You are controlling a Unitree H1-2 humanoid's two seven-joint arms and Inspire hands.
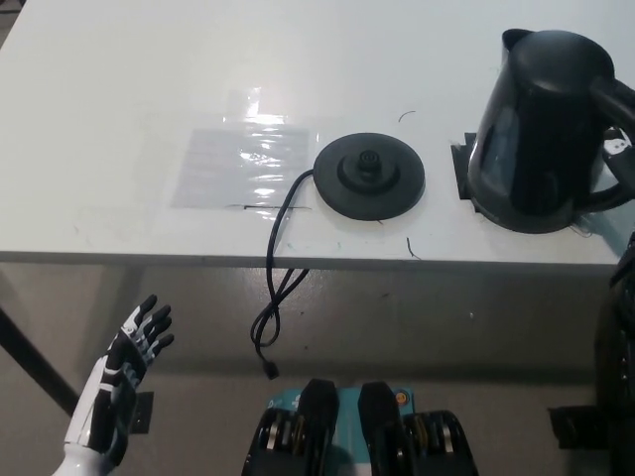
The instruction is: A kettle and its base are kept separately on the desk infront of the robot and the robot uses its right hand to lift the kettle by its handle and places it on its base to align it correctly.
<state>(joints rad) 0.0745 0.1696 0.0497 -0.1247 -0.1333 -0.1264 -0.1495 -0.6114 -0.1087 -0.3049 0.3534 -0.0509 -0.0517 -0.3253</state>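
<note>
Black plastic electric kettle (pixel 546 129) far out on the white surface (pixel 119 79), right up against the black right robot hand (pixel 623 159), body upright or close to it. Cannot tell whether its bottom sits on the surface or hangs just clear of it.

Only a sliver of that right robot hand in view at the picture's edge, tucked in by the kettle's looped handle (pixel 617 99). Closed around the handle.

Round black power base (pixel 369 178) across from the right robot hand, on the far side of the kettle and apart from it, with bare surface between. Black cord (pixel 275 288) trailing off the base and over the near edge. Clear plastic sheet (pixel 243 164) taped flat just left of the base.

White left robot hand (pixel 134 347) resting low, below the surface edge, fingers spread, holding nothing.

Judging the handling: rigid body, smooth slick shell, no good for gripping by the sides. Best taken by the handle loop, high up, fully wrapped. Probably top-heavy and inclined to swing under the handle, more so with water inside. Needs a level carry, then a straight drop onto the base's centre pin.
</note>
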